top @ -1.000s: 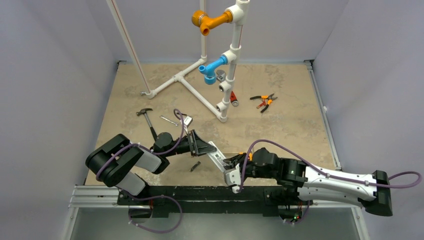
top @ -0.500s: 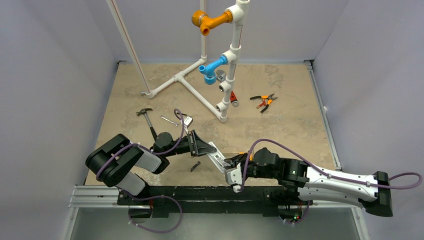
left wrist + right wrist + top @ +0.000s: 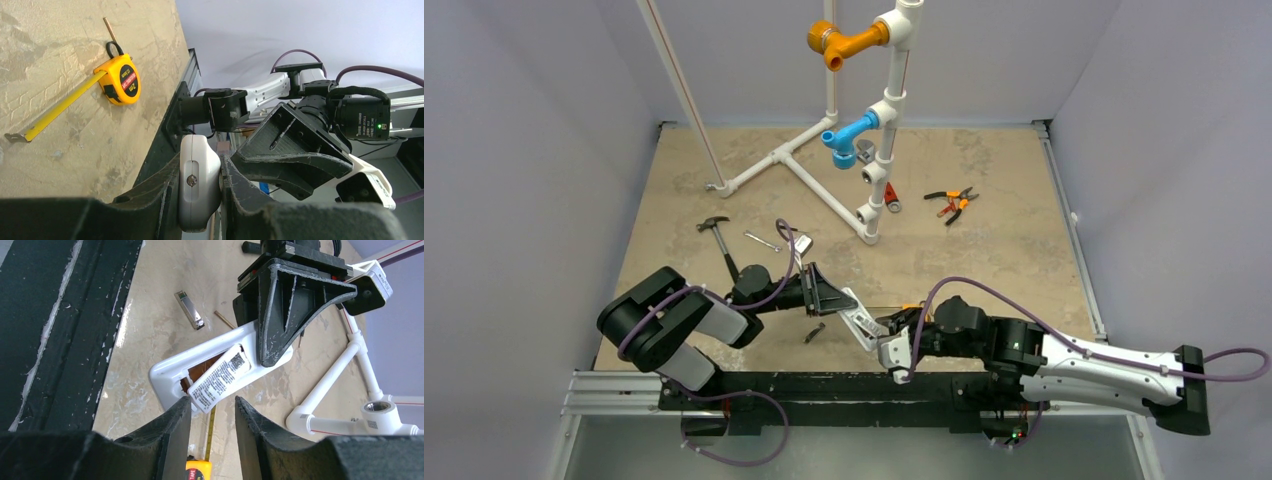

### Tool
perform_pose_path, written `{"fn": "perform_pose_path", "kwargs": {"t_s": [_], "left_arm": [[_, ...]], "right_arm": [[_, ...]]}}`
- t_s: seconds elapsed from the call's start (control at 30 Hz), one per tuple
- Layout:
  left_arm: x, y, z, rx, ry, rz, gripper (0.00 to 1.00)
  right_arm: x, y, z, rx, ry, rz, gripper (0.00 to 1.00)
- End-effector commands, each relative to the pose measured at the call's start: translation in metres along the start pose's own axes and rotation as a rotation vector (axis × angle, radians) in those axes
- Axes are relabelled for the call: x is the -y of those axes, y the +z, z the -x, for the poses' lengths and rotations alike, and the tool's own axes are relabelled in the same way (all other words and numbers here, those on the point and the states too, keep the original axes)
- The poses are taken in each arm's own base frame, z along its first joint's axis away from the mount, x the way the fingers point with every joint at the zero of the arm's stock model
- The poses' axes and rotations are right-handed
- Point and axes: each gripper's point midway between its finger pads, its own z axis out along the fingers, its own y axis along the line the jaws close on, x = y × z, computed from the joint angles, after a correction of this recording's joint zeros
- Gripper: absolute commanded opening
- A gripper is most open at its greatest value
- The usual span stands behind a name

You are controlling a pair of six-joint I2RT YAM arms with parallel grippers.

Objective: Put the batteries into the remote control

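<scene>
While the left gripper [image 3: 199,167] clamps one end of the remote control [image 3: 172,369], the rest juts out past its fingertips, back turned to the right gripper [image 3: 212,410]. That gripper's jaws stand parted around nothing; just ahead of them a labelled cover [image 3: 220,376] lies askew over the remote control's recess, something reddish beneath, too hidden to identify
</scene>
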Motion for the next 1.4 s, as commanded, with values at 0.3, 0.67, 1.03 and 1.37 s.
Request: {"fn": "perform_pose_path", "kwargs": {"t_s": [0.3, 0.67, 1.03, 1.37], "left_arm": [[0.021, 0.004, 0.004, -0.001, 0.061, -0.084, 0.00], [0.016, 0.005, 0.006, 0.011, 0.058, -0.070, 0.00], [0.012, 0.011, 0.008, -0.005, 0.051, -0.064, 0.00], [0.016, 0.014, 0.007, -0.034, 0.055, -0.081, 0.00]], "right_arm": [[0.003, -0.005, 0.020, 0.080, 0.030, 0.010, 0.38], [0.026, -0.009, 0.018, 0.071, 0.106, -0.140, 0.38], [0.099, -0.080, -0.053, -0.102, 0.871, -0.958, 0.49], [0.057, -0.109, -0.141, -0.442, 1.399, -1.201, 0.54]]}}
